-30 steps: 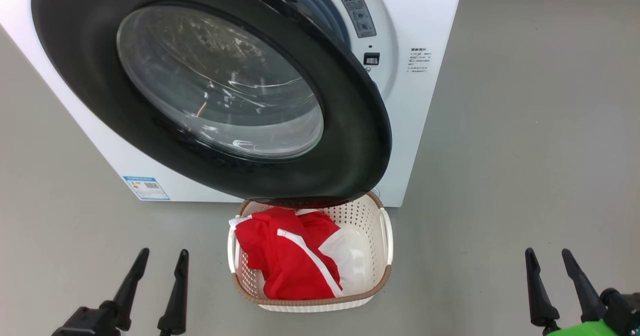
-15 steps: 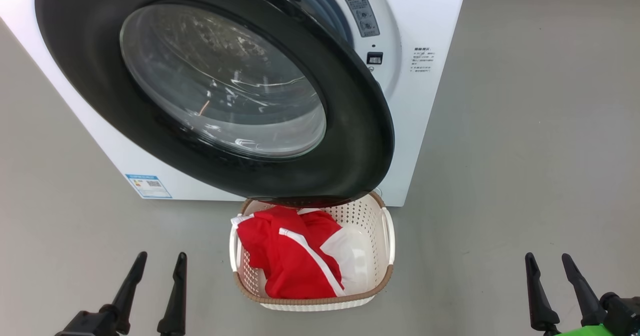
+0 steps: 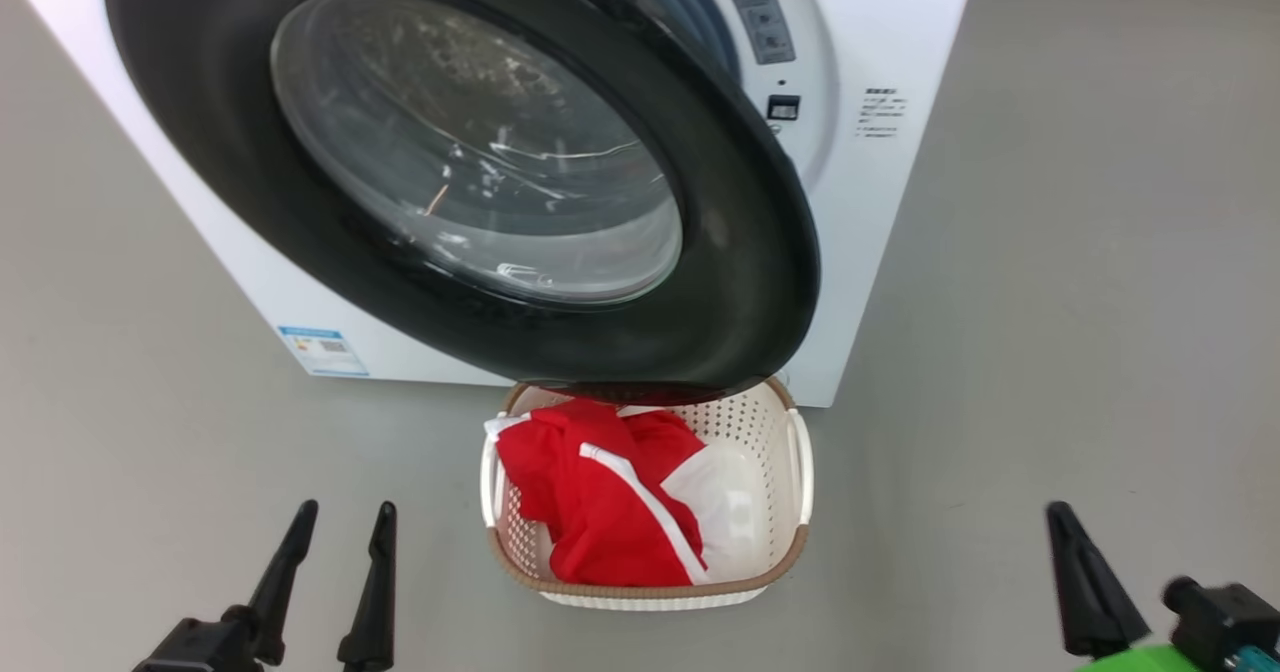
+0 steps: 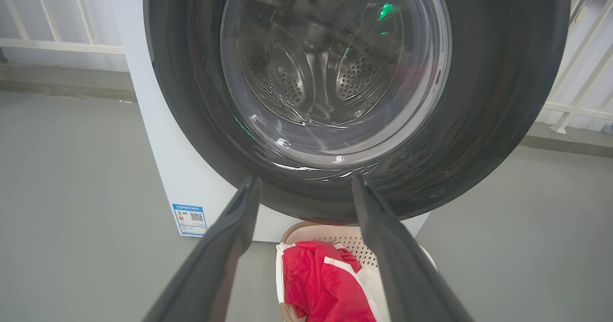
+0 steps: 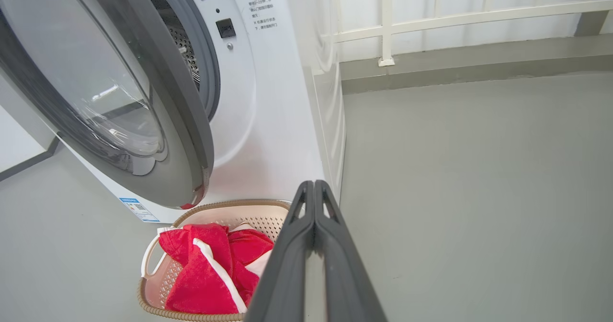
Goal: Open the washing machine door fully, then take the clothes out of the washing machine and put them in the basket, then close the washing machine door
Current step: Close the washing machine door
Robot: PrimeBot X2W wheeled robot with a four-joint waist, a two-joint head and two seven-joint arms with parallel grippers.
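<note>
Left jaws spread wide, right jaws pressed together on nothing, both held short of the basket (image 3: 760, 422) holding the clothes (image 3: 590, 522): I would push the half-open washing machine door (image 3: 750, 282) by its free rim squarely into the washing machine (image 3: 850, 192) until latched

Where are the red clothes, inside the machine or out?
Out: the clothes lie in the basket on the floor, below the open door.

Beyond the jaws, a round black-rimmed glass door (image 3: 480, 142) overhangs the cream perforated basket (image 3: 765, 432); the grey floor (image 3: 1050, 302) around lies open.
</note>
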